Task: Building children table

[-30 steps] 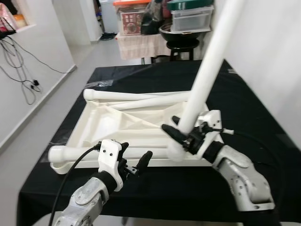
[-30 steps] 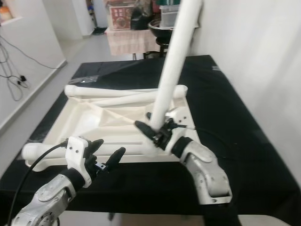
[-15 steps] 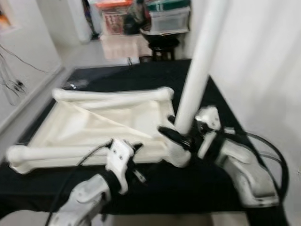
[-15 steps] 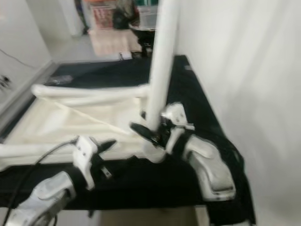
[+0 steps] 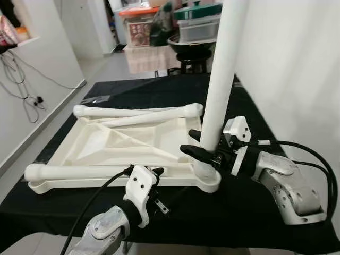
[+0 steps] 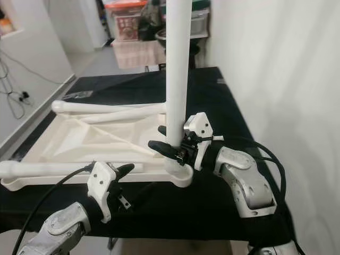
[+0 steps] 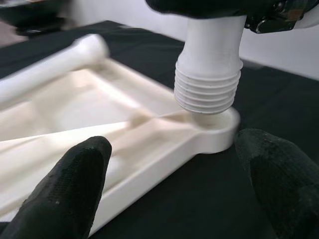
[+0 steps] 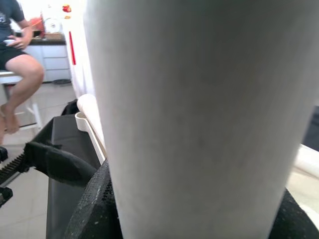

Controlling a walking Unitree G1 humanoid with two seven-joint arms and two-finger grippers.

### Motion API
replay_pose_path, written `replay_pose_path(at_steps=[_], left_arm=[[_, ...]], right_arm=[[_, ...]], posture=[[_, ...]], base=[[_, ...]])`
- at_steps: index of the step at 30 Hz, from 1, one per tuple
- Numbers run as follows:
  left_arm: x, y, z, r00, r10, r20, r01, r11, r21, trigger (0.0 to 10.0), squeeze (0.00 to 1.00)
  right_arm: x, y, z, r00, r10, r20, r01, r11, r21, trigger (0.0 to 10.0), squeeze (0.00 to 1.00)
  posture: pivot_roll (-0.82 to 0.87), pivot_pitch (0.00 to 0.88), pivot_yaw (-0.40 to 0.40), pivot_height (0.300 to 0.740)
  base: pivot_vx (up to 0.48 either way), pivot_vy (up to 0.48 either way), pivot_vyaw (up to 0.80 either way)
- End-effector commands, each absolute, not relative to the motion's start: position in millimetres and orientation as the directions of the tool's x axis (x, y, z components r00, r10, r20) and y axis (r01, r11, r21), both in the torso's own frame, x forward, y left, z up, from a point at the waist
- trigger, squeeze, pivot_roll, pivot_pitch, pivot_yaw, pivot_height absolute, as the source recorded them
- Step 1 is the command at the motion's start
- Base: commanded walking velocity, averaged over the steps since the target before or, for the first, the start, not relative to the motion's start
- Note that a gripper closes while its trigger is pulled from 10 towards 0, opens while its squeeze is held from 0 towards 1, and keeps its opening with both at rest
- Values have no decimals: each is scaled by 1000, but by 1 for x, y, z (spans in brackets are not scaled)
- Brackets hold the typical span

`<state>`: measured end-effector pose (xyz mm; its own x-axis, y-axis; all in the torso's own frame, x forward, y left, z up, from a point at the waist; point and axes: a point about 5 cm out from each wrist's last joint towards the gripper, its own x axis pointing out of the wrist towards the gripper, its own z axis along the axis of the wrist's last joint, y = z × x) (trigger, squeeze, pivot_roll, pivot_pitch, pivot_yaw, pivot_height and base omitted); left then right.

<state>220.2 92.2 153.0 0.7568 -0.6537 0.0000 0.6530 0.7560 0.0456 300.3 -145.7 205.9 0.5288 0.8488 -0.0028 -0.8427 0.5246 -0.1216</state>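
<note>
On the black-draped work surface (image 5: pixel 159 87), a cream tabletop (image 5: pixel 122 146) is laid upside down, its ribbed underside facing up. Three white legs are laid flat along it: two legs (image 5: pixel 135 111) across the far edge and another leg (image 5: pixel 74 171) across the near edge. At the near right corner of the tabletop, a fourth white leg (image 5: pixel 220 79) is held upright by the right gripper (image 5: pixel 204 154), whose black fingers are clamped around the tube just above its lower end. In the left wrist view the ribbed, threaded end (image 7: pixel 208 88) of this upright leg is seen directly over the round corner socket (image 7: pixel 217 130); whether the two are touching cannot be told. The left gripper (image 6: pixel 123 178) is held low at the near edge of the tabletop, just left of that corner, with its fingers (image 7: pixel 65 191) spread apart and nothing between them. A seated person (image 8: pixel 17 59) is seen on a stool in the right wrist view, well apart from the work. Storage boxes (image 5: pixel 199 26) are stacked beyond the far end.
</note>
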Motion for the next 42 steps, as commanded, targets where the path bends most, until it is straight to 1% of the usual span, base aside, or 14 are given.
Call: replay_pose_path(at_steps=[1, 8, 10, 11, 14, 17, 18, 20, 22, 25, 29, 35, 39, 42], left_arm=[[219, 99, 153, 771, -636, -17, 634, 766, 102, 10000, 0], [212, 97, 152, 730, -683, -28, 680, 722, 130, 10000, 0], [206, 94, 152, 689, -724, -34, 720, 678, 148, 10000, 0], [206, 94, 152, 689, -724, -34, 720, 678, 148, 10000, 0], [202, 92, 151, 659, -750, -47, 745, 644, 174, 10000, 0], [200, 92, 152, 651, -757, -52, 751, 633, 189, 10000, 0], [196, 93, 153, 646, -761, -56, 754, 626, 197, 10000, 0], [194, 94, 154, 646, -761, -58, 754, 626, 197, 10000, 0], [193, 94, 154, 645, -762, -58, 756, 625, 195, 10000, 0], [190, 94, 155, 645, -762, -60, 758, 627, 180, 10000, 0], [190, 96, 155, 656, -752, -60, 750, 642, 159, 10000, 0], [195, 99, 157, 678, -734, -42, 732, 669, 128, 10000, 0], [195, 99, 156, 677, -734, -46, 732, 666, 140, 10000, 0], [194, 98, 155, 673, -738, -56, 735, 657, 167, 10000, 0]], right_arm=[[303, -137, 208, 490, 871, 9, -863, 487, -136, 10000, 0], [317, -147, 210, 485, 874, 18, -867, 484, -119, 10000, 0], [320, -152, 210, 423, 906, 11, -902, 422, -97, 10000, 0], [320, -152, 210, 423, 906, 11, -902, 422, -97, 10000, 0], [320, -156, 210, 371, 929, 8, -926, 371, -76, 10000, 0], [321, -161, 211, 358, 933, 16, -932, 359, -56, 10000, 0], [318, -173, 210, 324, 946, 10, -945, 324, -34, 10000, 0], [316, -180, 210, 308, 951, 2, -951, 308, -30, 10000, 0], [315, -183, 209, 312, 950, -3, -950, 312, -32, 10000, 0], [319, -191, 209, 371, 929, -11, -929, 371, -23, 10000, 0], [318, -190, 212, 380, 925, 14, -925, 380, -5, 10000, 0], [303, -184, 212, 311, 949, 48, -950, 312, -16, 10000, 0], [302, -183, 213, 297, 954, 54, -954, 299, -36, 10000, 0], [305, -181, 215, 297, 953, 55, -951, 301, -68, 10000, 0]], posture=[[-87, 42, 38, 740], [-81, 58, 42, 740], [-72, 72, 40, 740], [-72, 72, 40, 740], [-67, 82, 40, 740], [-58, 95, 41, 740], [-49, 117, 49, 740], [-48, 120, 50, 740], [-46, 130, 54, 740], [-43, 138, 58, 740], [-41, 149, 68, 740], [-39, 151, 84, 740], [-38, 141, 86, 740], [-39, 129, 86, 740]], base=[[0, 0, 0], [0, 0, 0], [0, 0, 0], [0, 0, 0], [0, 0, 0], [0, 0, 0], [0, 0, 0], [0, 0, 0], [0, 0, 0], [0, 0, 0], [0, 0, -600], [0, 0, -800], [0, 0, -800], [0, 0, 0]])
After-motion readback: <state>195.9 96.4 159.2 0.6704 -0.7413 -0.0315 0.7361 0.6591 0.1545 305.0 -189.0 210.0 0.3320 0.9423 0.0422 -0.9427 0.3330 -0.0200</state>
